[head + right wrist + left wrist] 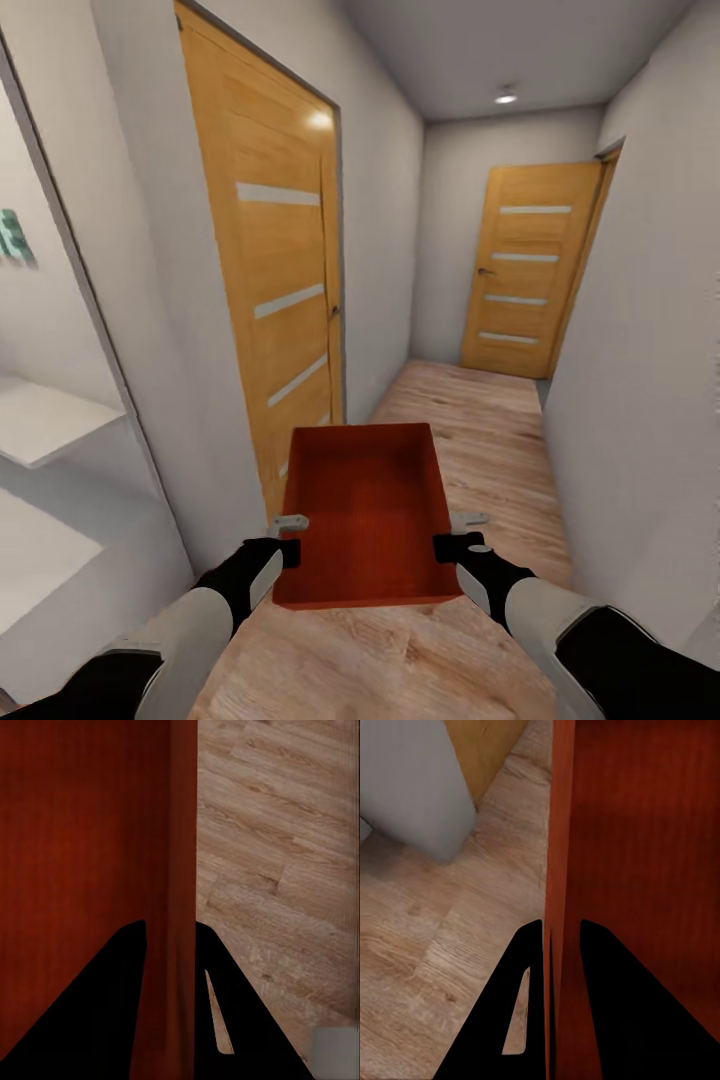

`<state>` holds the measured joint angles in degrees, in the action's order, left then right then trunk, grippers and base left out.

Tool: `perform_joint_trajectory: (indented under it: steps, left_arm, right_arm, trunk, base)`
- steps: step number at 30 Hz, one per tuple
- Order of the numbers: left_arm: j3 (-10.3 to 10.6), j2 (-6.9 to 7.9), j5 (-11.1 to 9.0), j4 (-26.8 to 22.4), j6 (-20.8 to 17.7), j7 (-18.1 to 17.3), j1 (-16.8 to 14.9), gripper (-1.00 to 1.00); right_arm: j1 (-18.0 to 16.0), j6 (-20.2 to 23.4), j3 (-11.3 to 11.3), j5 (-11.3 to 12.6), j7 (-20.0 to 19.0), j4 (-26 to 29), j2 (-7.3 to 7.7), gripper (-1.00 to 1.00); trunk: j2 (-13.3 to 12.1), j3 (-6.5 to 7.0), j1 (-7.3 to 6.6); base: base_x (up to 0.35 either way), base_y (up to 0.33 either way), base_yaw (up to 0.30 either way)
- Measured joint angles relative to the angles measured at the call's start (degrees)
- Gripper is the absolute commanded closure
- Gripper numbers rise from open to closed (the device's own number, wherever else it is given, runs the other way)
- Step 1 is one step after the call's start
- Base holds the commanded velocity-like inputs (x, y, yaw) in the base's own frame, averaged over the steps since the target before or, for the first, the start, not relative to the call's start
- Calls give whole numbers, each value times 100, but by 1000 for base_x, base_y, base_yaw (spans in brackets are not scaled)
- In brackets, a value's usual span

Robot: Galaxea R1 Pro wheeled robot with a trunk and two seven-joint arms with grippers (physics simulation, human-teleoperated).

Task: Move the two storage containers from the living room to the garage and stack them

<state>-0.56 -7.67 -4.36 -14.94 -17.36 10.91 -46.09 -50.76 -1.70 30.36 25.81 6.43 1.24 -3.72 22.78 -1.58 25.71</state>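
The left gripper (288, 537) and right gripper (458, 533) each clamp a side wall of the container (365, 500). It hangs above the wood floor (480, 430) in a hallway, a door (525, 268) at the far end.

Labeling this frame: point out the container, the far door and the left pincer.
storage container (365, 500): head view, inner floor.
far door (528, 270): head view, middle of its panel.
left pincer (553, 967): left wrist view, between the fingertips, astride the container's wall.

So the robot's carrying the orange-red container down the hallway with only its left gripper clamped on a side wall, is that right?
Not quite: both grippers hold it. The head view shows the left gripper on one side wall of the storage container and the right gripper on the opposite wall; each wrist view shows fingers straddling a wall. The rest is right.
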Motion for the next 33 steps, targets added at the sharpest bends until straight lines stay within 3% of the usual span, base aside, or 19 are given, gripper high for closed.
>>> perform_joint_trajectory:
  steps: [20, 33]
  left_arm:
    - [0, 2, 1, 0, -4, -4, 2, 100]
    - [-6, -4, 3, -2, 12, 5, 2, 100]
  right_arm:
    - [1, -1, -1, 1, 1, -4, -3, 100]
    - [0, -1, 7, 1, -1, 9, 4, 100]
  trunk:
    - [0, 0, 0]
    - [0, 0, 0]
  base:
    - [328, 0, -280]
    - [328, 0, -12]
